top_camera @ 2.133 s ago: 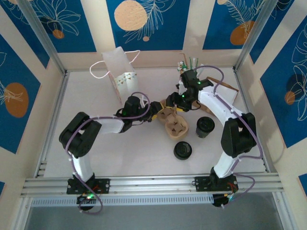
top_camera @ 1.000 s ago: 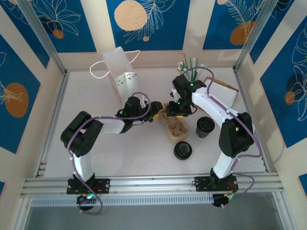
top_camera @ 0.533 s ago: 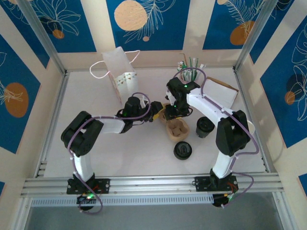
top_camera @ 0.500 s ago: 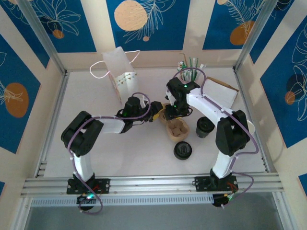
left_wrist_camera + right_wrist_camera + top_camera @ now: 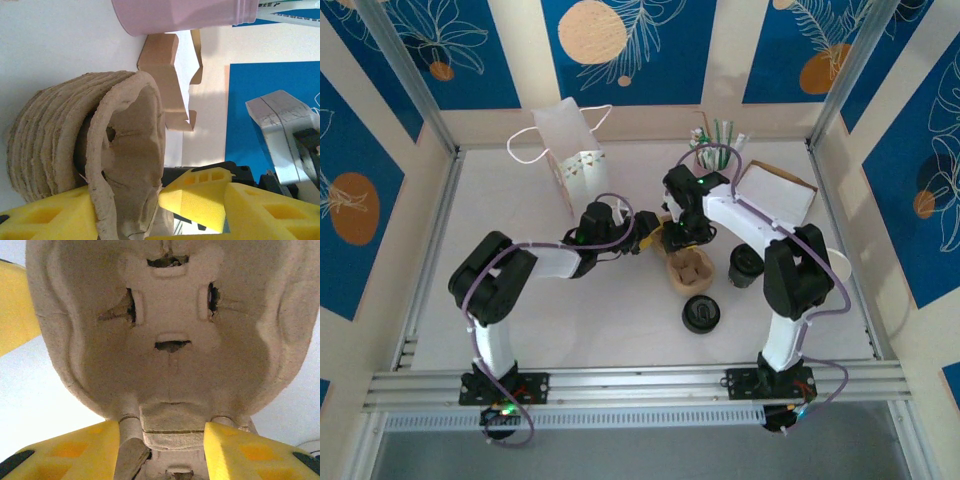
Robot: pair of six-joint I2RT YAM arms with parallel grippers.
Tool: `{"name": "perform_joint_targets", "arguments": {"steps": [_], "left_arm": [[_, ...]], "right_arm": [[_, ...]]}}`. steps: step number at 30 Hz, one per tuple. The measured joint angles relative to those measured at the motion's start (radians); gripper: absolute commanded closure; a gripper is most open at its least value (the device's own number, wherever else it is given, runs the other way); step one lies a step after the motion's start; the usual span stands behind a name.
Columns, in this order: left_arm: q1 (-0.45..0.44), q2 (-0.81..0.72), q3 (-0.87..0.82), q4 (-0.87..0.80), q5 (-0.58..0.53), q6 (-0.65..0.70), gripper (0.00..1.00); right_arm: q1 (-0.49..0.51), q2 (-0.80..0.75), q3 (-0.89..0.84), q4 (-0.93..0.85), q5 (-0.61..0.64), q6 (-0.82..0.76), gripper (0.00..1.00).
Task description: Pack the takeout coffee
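The takeout coffee [image 5: 747,265] stands on the table right of centre, clear of both arms, its top dark from above. My left gripper [image 5: 645,238] and right gripper [image 5: 677,232] meet at mid-table on a brown pulp cup carrier [image 5: 664,233]. In the left wrist view the carrier's wall [image 5: 130,165] sits between the yellow fingers [image 5: 200,192], with my left gripper [image 5: 127,200] part open around it. My right gripper [image 5: 162,440] is shut on the carrier's middle ridge [image 5: 172,427], with an open cup hollow beside it.
A stack of pulp carriers [image 5: 688,268] rests just below the grippers. The flat black lid [image 5: 701,313] lies nearer the front. A white paper bag [image 5: 570,150] stands at the back left, a pink cup of straws [image 5: 713,150] at the back, and a brown-backed box [image 5: 775,192] to its right.
My right gripper has come down and turned. The left arm has barely moved.
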Motion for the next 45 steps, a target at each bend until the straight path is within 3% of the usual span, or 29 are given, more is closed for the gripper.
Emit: {"name": "perform_joint_targets", "arguments": {"steps": [26,39,45], "left_arm": [[0.000,0.002,0.000,0.003,0.003,0.000,0.36],[0.000,0.002,0.000,0.003,0.003,0.000,0.36],[0.000,0.003,0.000,0.003,0.003,0.000,0.36]], "right_arm": [[0.024,0.004,0.000,-0.015,0.101,0.013,0.47],[0.024,0.026,0.000,-0.010,0.091,0.024,0.53],[0.024,0.027,0.000,-0.008,0.089,0.028,0.62]]}}
